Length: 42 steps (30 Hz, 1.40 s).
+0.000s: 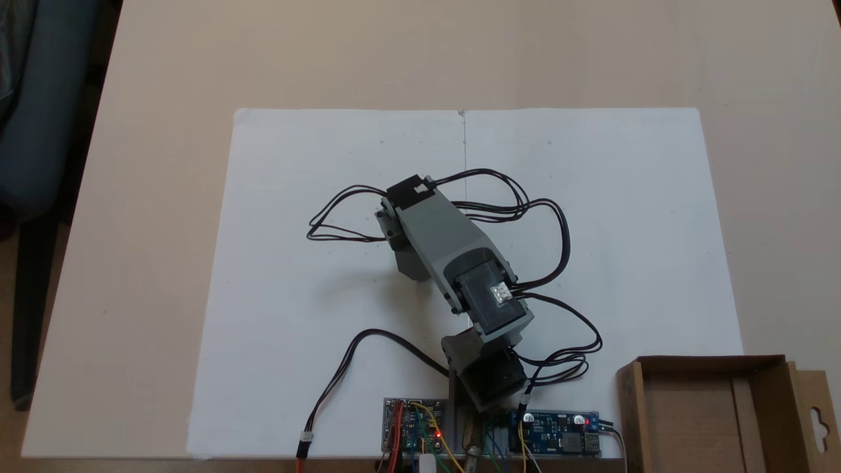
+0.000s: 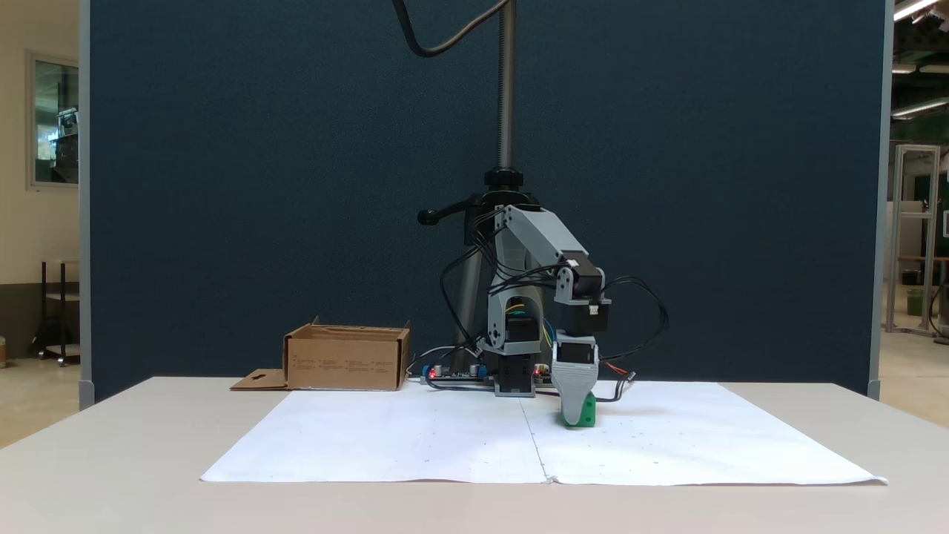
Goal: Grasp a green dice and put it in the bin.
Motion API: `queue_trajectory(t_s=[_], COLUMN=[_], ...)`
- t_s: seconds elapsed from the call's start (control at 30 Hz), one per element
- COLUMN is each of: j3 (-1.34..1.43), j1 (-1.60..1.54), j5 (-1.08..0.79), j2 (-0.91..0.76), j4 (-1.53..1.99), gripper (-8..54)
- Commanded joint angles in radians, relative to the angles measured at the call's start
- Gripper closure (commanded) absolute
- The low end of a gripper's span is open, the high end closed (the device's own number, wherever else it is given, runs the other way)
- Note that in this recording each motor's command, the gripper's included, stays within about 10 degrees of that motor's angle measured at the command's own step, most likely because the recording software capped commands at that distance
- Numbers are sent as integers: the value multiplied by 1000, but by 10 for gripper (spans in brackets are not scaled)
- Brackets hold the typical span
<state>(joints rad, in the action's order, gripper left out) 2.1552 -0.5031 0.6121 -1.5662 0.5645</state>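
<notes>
The green dice (image 2: 589, 412) rests on the white paper, right of the sheet seam. My gripper (image 2: 575, 415) points straight down onto it, tips at paper level. One grey jaw stands in front of the dice and covers its left part; the other jaw is hidden behind, so I cannot tell whether the dice is clamped. From above, the grey arm (image 1: 453, 256) stretches over that spot and hides what lies beneath it. The bin, a shallow brown cardboard box (image 2: 347, 360), stands far left of the gripper; from above, the bin (image 1: 632, 407) sits at the lower right, its inside bare.
Two white paper sheets (image 1: 315, 295) cover the table's middle. Loose black cables (image 1: 558, 230) loop around the arm. Circuit boards (image 1: 414, 424) sit beside the arm's base at the table edge. The bin's flap (image 1: 818, 420) sticks outward. A camera pole (image 2: 506, 111) rises behind the arm.
</notes>
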Motion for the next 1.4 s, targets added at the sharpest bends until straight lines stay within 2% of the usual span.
queue_trajectory(t_s=[0.0, 0.1, 0.2, 0.47, 0.7, 0.83, 1.17, 1.37], j3=[0, -2, 0, 3, 3, -11, -714, -805], j1=[-3, -2, 0, 31, 35, 57, 291, 419], j5=[2, 2, 2, 14, 14, 12, -129, -207], j2=[-12, 6, 11, 11, 8, -80, -87, -63], j4=[-40, -63, -72, -71, -67, -11, 613, 727], gripper=[41, 43, 88, 333, 335, 335, 333, 330])
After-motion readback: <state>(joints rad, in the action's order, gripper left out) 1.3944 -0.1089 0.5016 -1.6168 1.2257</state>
